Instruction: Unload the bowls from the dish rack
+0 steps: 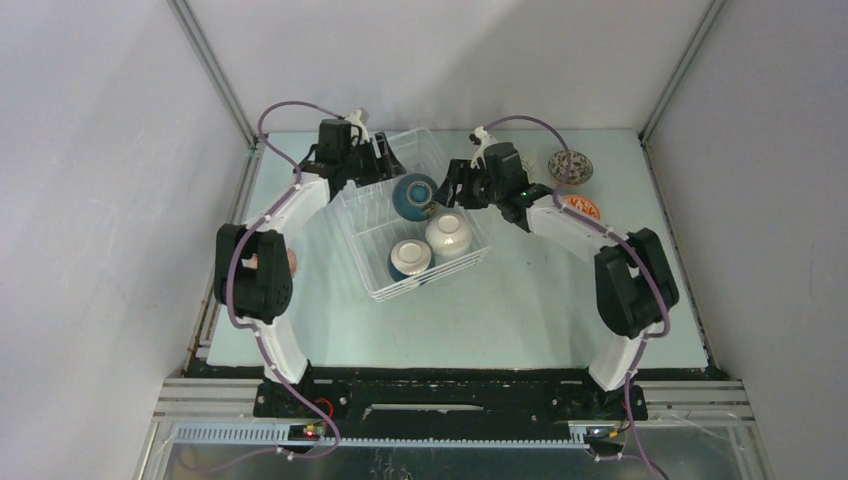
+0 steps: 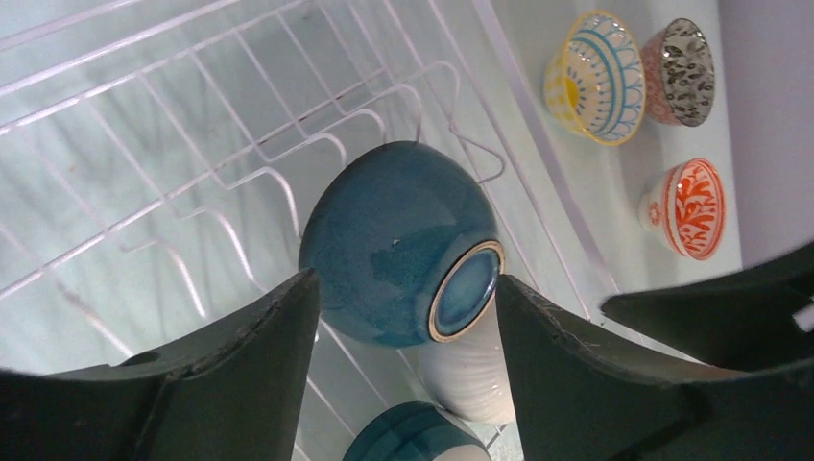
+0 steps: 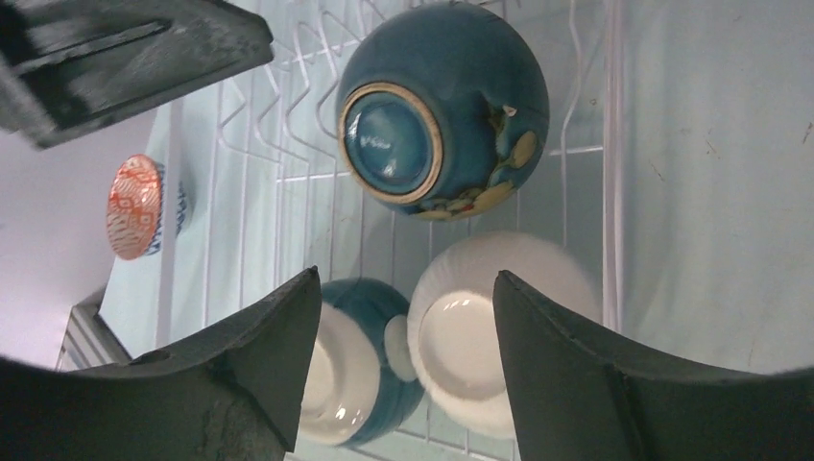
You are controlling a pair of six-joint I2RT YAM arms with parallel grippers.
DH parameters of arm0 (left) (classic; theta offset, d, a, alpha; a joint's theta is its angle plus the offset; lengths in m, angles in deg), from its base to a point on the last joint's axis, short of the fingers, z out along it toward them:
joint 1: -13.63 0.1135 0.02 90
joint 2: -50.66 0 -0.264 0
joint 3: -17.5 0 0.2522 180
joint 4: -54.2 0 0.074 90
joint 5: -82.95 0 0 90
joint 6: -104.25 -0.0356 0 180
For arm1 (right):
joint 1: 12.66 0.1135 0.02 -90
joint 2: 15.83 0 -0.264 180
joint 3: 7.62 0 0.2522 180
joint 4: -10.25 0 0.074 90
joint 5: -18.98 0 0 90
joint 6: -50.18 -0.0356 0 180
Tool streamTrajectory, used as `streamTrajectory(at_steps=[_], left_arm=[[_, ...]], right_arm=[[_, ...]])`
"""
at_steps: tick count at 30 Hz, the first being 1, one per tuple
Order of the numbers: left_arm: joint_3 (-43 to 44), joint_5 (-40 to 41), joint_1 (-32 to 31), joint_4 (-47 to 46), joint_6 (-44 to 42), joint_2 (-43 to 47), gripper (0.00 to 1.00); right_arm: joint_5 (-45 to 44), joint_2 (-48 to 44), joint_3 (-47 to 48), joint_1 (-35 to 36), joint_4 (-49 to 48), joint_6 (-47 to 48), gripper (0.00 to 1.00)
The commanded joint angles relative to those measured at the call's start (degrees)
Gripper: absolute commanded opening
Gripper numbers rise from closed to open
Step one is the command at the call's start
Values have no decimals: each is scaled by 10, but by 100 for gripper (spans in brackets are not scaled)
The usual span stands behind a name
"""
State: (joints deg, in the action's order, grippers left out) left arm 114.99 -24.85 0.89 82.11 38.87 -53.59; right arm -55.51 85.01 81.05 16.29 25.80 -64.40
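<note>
The white wire dish rack [image 1: 372, 268] sits mid-table, tilted. In it are a dark teal bowl [image 1: 414, 195], a plain white bowl [image 1: 448, 235] and a teal-and-white bowl [image 1: 409, 258]. My left gripper [image 1: 383, 160] is open and empty above the rack's far left. In the left wrist view the left gripper [image 2: 405, 283] has its jaws either side of the dark teal bowl [image 2: 394, 235], not touching it. My right gripper [image 1: 452, 185] is open and empty just right of that bowl. In the right wrist view the right gripper [image 3: 405, 279] hangs over the white bowl [image 3: 490, 336] and the teal-and-white bowl [image 3: 355, 360].
On the table right of the rack stand a speckled bowl [image 1: 570, 166] and a red-patterned bowl [image 1: 582, 207]. A yellow bowl [image 2: 595, 77] stands beside them. Another red-patterned bowl [image 3: 134, 206] stands left of the rack, near the left arm. Frame posts and walls close the sides.
</note>
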Motion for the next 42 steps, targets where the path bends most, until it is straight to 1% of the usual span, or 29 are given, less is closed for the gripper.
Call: streamTrajectory(at_steps=[1, 4, 9, 15, 20, 24, 25, 27, 31, 36, 42], left_arm=[[30, -72, 12, -46, 23, -25, 72], [46, -85, 14, -44, 20, -44, 70], [62, -79, 15, -31, 14, -66, 69], [72, -86, 16, -21, 12, -88, 71], [72, -50, 16, 3, 2, -85, 82], [74, -54, 16, 6, -1, -90, 86], [76, -57, 15, 7, -1, -92, 86], [79, -64, 16, 7, -1, -96, 85], [86, -78, 15, 8, 6, -108, 85], [94, -110, 16, 7, 18, -126, 85], [94, -140, 16, 3, 27, -132, 84]], right_arm=[[-35, 47, 64, 12, -25, -23, 71], [-43, 87, 101, 17, 4, -21, 65], [-56, 118, 122, 23, -3, -27, 64], [-64, 147, 138, 27, -1, -32, 60], [-72, 162, 145, 27, 0, -35, 55], [-75, 172, 149, 27, 3, -38, 48], [-78, 173, 148, 28, 4, -37, 46], [-84, 170, 144, 27, 7, -38, 40], [-89, 163, 130, 27, 11, -38, 31], [-97, 157, 112, 27, 9, -39, 27], [-94, 155, 108, 25, 5, -37, 27]])
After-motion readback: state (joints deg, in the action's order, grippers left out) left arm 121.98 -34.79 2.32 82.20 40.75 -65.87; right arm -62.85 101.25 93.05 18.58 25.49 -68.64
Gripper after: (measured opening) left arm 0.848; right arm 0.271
